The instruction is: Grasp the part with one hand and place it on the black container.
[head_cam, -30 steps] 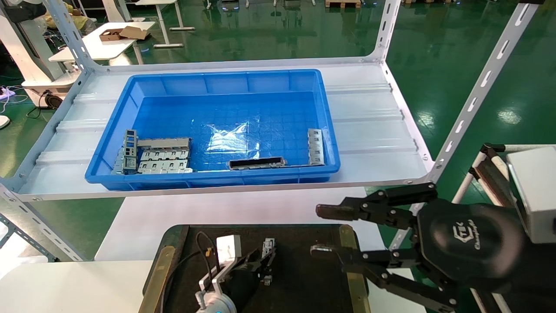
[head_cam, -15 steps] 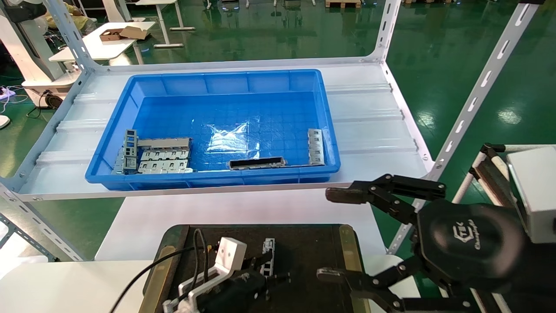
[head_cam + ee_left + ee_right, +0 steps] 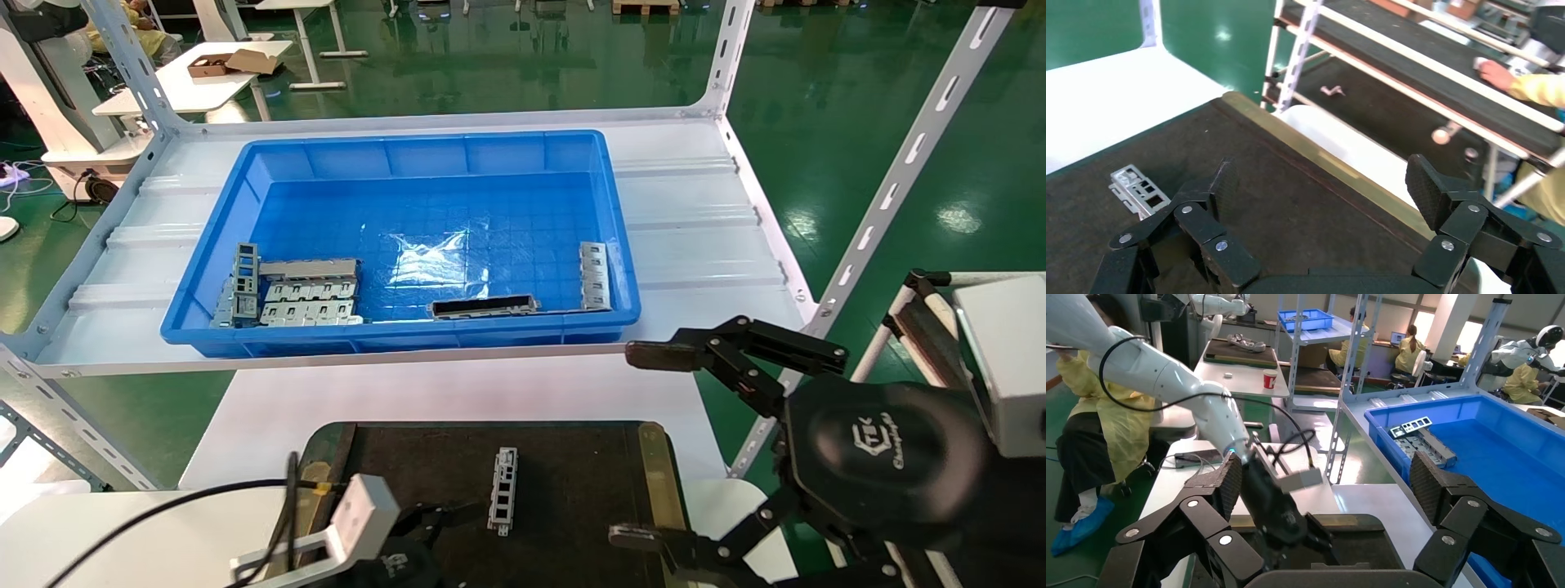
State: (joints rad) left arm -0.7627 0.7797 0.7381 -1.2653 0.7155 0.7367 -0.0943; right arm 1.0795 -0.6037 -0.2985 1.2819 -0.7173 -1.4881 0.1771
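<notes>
The part [image 3: 503, 491] lies flat near the middle of the black container [image 3: 588, 482], its long axis running away from the robot, free of both tools. The left tool [image 3: 1321, 190] sits just beside it toward the robot's left, wide open and empty, nearer than the right tool [image 3: 654, 445], which hangs open and empty at the container's right edge. The right tool's housing carries a logo whose lettering I cannot read with confidence.

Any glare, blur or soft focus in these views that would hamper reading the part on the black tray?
Head view: bright glare on the blue bin floor and the green floor; the part on the black container reads crisp. Left wrist view: left gripper and the part sharp, background rack soft. Right wrist view: right gripper sharp, the left arm in front blurred.
</notes>
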